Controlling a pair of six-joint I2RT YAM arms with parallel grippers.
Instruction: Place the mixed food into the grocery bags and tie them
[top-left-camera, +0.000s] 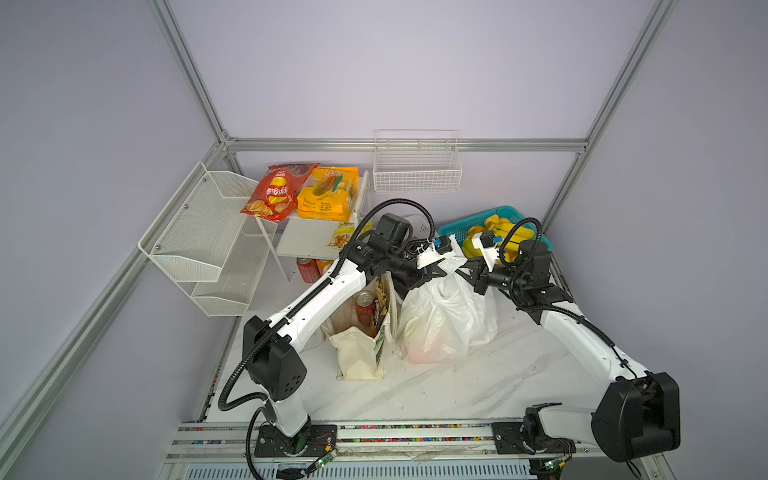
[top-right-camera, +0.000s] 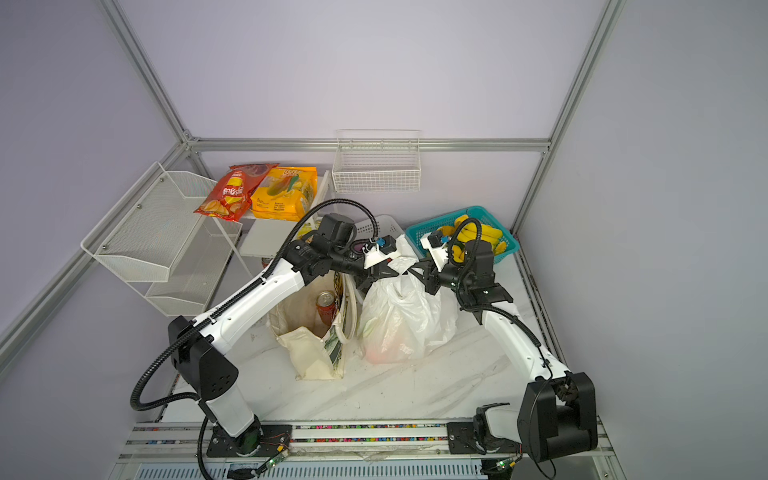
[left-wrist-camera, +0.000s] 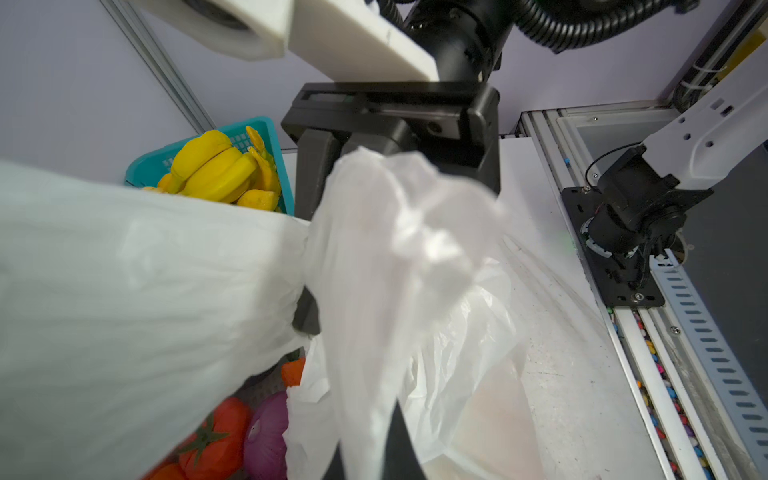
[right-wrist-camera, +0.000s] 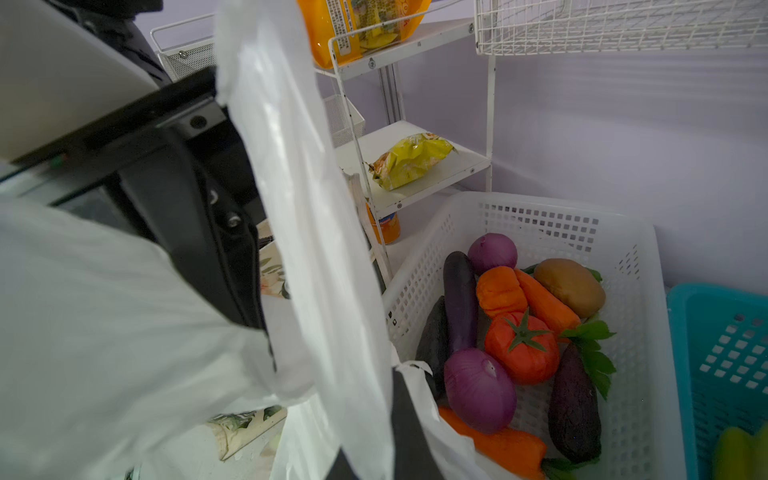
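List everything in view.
plastic carrier bag: 1, white, table centre
canvas tote: 1, cream, beside bag
drink can: 1, reddish-brown, in tote
shelf unit: 1, white, back left
crisp packet: 1, red, top shelf
large packet: 1, yellow-orange, top shelf
small packet: 1, yellow, lower shelf
cans: 2, red, orange, under shelf
lattice basket: 1, white, behind bag, vegetables inside
teal basket: 1, back right, bananas inside
wire basket: 1, white, back wall
mesh rack: 1, white, left
left gripper: shut on bag
right gripper: shut on bag
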